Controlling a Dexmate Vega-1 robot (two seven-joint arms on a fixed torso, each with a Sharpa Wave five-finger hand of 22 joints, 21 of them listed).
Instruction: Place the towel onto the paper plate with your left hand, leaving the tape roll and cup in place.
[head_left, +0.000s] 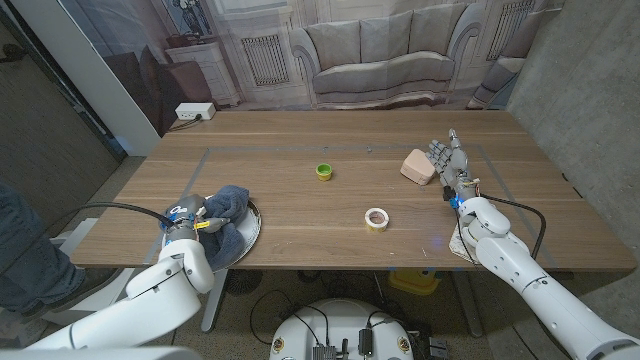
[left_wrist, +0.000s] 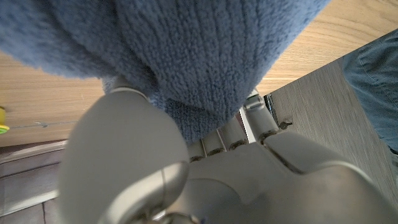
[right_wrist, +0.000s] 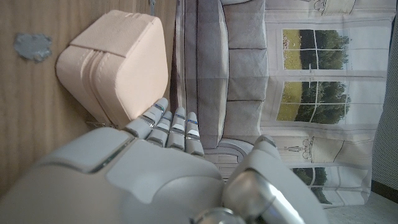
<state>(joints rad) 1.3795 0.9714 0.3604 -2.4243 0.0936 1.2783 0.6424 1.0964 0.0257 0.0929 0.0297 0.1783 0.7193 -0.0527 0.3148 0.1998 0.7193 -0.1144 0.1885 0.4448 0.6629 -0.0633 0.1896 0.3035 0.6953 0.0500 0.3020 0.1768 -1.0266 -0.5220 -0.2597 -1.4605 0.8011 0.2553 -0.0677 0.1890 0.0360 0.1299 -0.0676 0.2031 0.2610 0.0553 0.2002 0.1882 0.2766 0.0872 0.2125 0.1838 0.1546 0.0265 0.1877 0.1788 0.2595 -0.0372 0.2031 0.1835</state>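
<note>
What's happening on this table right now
The left hand is holding a blue towel over the paper plate at the table's left front; the towel already touches the plate, but the hand hasn't let go. The tape roll and the small green cup sit mid-table. The right hand waits by a pink pouch, fingers apart and holding nothing. A person's leg shows at the left edge.

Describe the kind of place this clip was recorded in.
Probably an indoor lab or test room dressed as a living room: the sofa and panelled wall behind the wooden table look like a printed backdrop, hung beside a bare concrete wall, with cables trailing beneath the table.
</note>
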